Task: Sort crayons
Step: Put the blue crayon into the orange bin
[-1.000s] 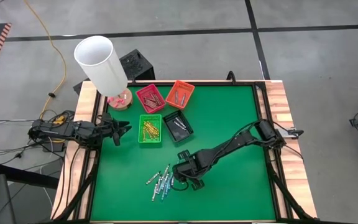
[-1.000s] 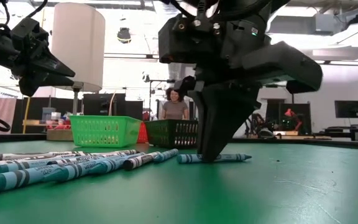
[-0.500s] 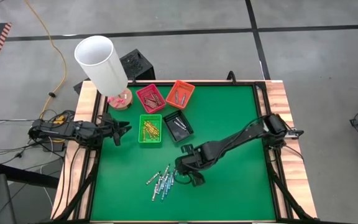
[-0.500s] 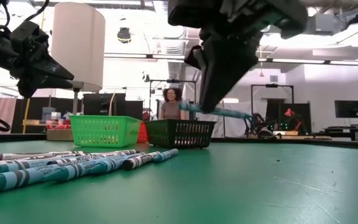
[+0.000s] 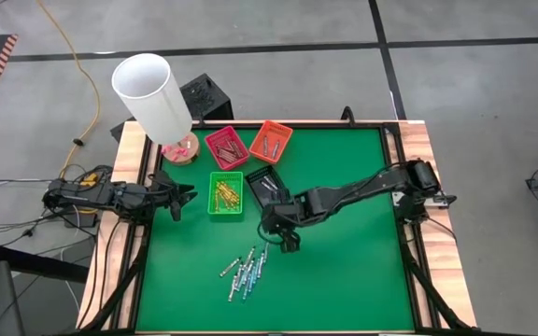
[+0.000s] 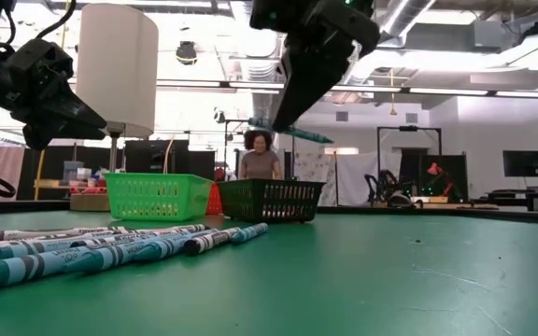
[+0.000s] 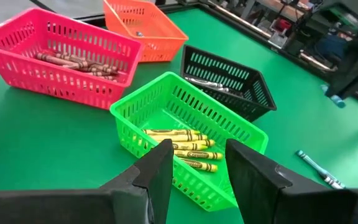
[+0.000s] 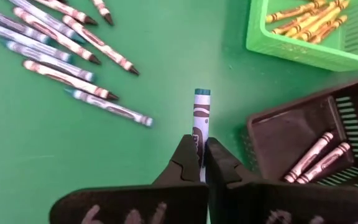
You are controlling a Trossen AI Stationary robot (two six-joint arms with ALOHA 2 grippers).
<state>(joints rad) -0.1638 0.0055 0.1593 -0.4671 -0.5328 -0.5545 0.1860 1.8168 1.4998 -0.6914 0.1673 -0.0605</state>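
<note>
The right gripper (image 8: 197, 163) is clamped on 1 light blue crayon (image 8: 201, 115), whose free end pokes out past the fingertips while its other end sticks out on the other side of the fingers. In the overhead view this gripper (image 5: 284, 241) hangs above the green table (image 5: 344, 280), just in front of the black tray (image 5: 267, 189); the held crayon itself is too small to pick out there. From table height the gripper (image 6: 283, 112) is raised well clear of the surface, and the crayon shows only as a thin blue sliver at its tip. Below and to its side, a loose cluster of crayons (image 5: 245, 272) lies flat on the table, about half light blue and half brown-tipped; their exact count is hard to tell. The black tray holds a few pale crayons (image 8: 319, 158), partly cut off by the frame edge. The green tray (image 7: 191, 140) holds yellow crayons (image 7: 185, 146), the red tray (image 7: 58, 53) brownish ones, and what lies in the orange tray (image 7: 143, 25) is hard to make out. The left gripper (image 7: 194, 165) waits at the table's left edge, fingers parted and holding nothing. A white cylinder (image 5: 152, 93) stands at the far left corner. A person (image 6: 261, 159) shows in the room beyond.
</note>
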